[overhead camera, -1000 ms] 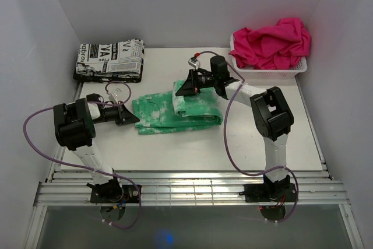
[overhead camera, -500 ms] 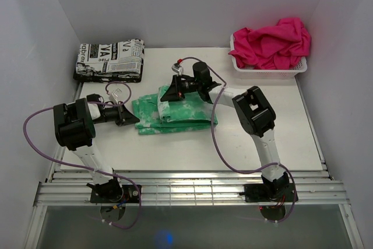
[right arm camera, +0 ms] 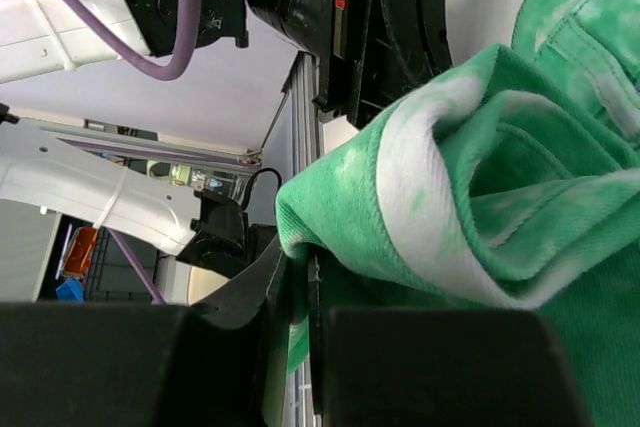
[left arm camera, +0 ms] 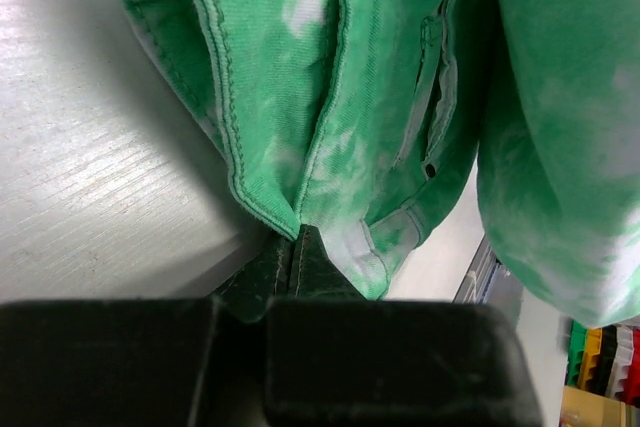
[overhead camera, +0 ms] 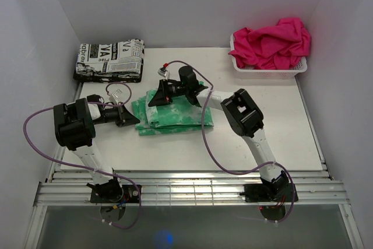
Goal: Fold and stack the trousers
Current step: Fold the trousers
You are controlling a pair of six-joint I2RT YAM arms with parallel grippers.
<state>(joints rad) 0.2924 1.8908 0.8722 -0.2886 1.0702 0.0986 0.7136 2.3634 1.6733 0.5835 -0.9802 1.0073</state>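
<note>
Right gripper point(overhead camera: 152, 102) is clamped on a thick fold of the trousers point(overhead camera: 182, 115). Its wrist view shows mint-green cloth with a white-blotched edge pinched between the fingers point(right arm camera: 287, 282), the layers curling open just beyond them. From the overhead camera it hangs over the left part of the bundle, with the arm stretched leftward across the cloth.

Left gripper point(overhead camera: 135, 122) is low at the table point(overhead camera: 175, 150), its fingers shut to a point on a stitched edge of the trousers point(left arm camera: 300, 243) at the bundle's near-left corner. A pocket opening and a seam lie just past the tips.

The trousers sit left of centre on the table as a partly folded bundle between the 2 grippers.

The step in hand looks like the last fold — bringing the lifted end across onto the pinned end. To do it well, the left gripper should act as the anchor while the right lowers its fold so the edges line up, and lets go only once the cloth lies flat. A slack layer could slide or bunch.

The folded newsprint-patterned cloth point(overhead camera: 109, 59) at the far left seems the likely place to stack. The pink cloth point(overhead camera: 271, 42) sits in its white basket point(overhead camera: 269, 74), well apart.
</note>
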